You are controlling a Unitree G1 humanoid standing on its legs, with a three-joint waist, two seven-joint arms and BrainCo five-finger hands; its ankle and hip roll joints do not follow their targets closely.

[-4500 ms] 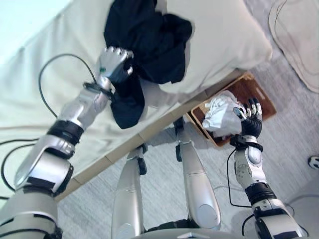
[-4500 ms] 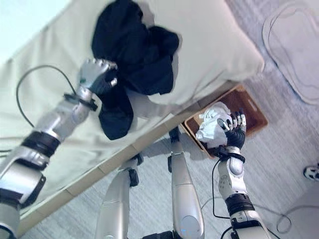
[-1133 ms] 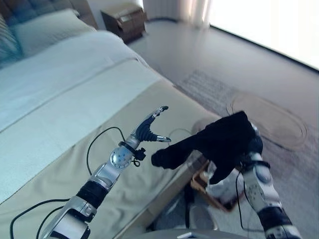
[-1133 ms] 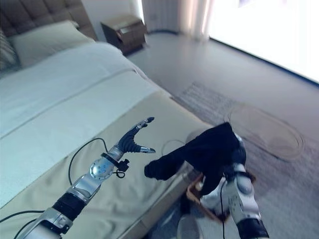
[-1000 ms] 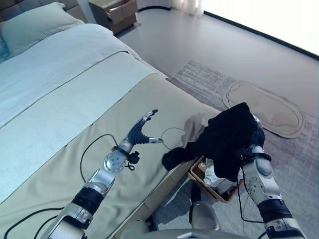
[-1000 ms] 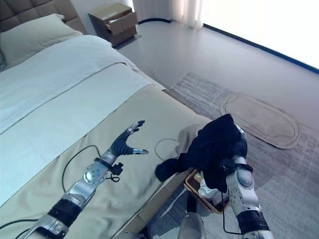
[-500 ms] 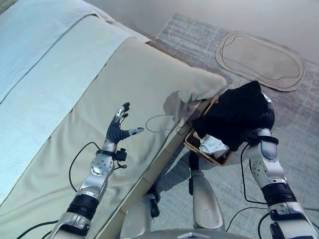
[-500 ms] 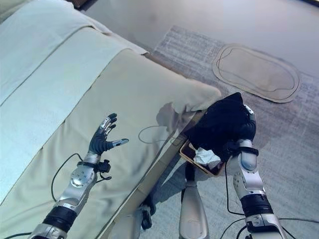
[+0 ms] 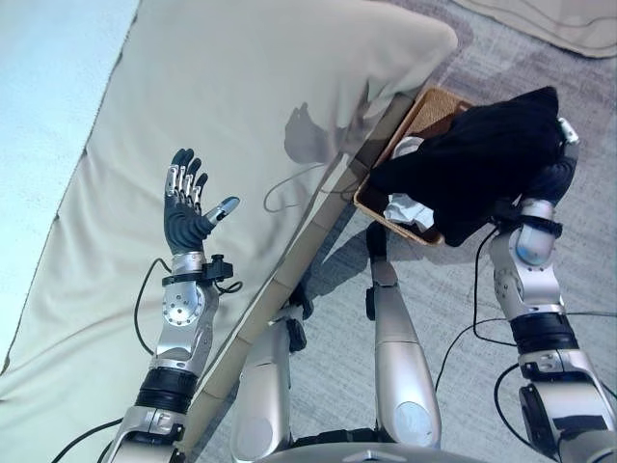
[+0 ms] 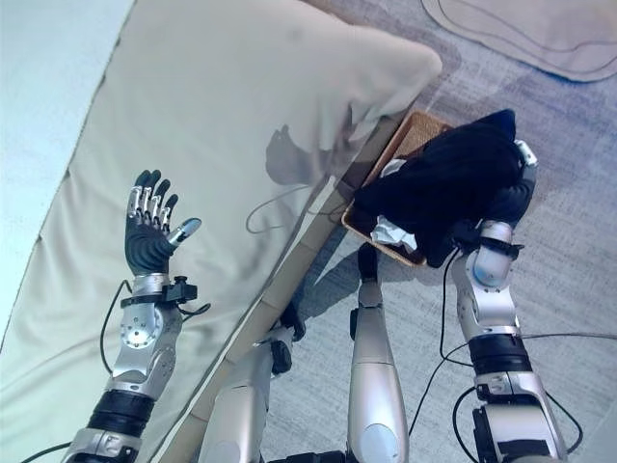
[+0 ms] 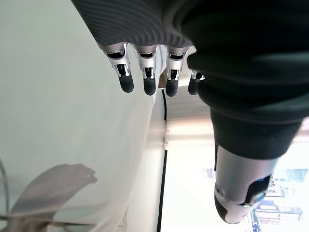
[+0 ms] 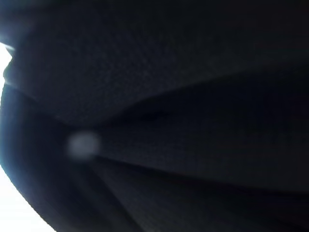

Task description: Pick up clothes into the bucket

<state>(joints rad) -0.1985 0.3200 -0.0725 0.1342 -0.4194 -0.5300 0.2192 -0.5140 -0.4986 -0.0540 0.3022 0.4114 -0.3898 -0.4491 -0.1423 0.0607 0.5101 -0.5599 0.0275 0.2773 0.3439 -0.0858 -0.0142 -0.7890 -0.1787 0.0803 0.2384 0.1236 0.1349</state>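
Note:
A black garment point(image 9: 472, 164) is bunched against my right hand point(image 9: 552, 181), whose fingers dig into the cloth, and it fills the right wrist view point(image 12: 154, 116). It hangs just over the brown woven basket point(image 9: 431, 102) on the floor beside the bed, and its lower edge covers part of the basket's opening. A crumpled white cloth point(image 9: 407, 208) lies in the basket under it. My left hand point(image 9: 183, 224) is raised over the bed, open, palm down, its fingers point(image 11: 147, 82) straight and holding nothing.
The beige bed cover point(image 9: 241, 96) takes up the left and middle, and its corner lies just beyond the basket's far end. Grey carpet lies around the basket. A beige rug point(image 9: 554, 19) shows at the far right edge.
The camera has tipped downward. My right hand has brought the black garment from the bed to over the basket. The left hand has opened above the bed.

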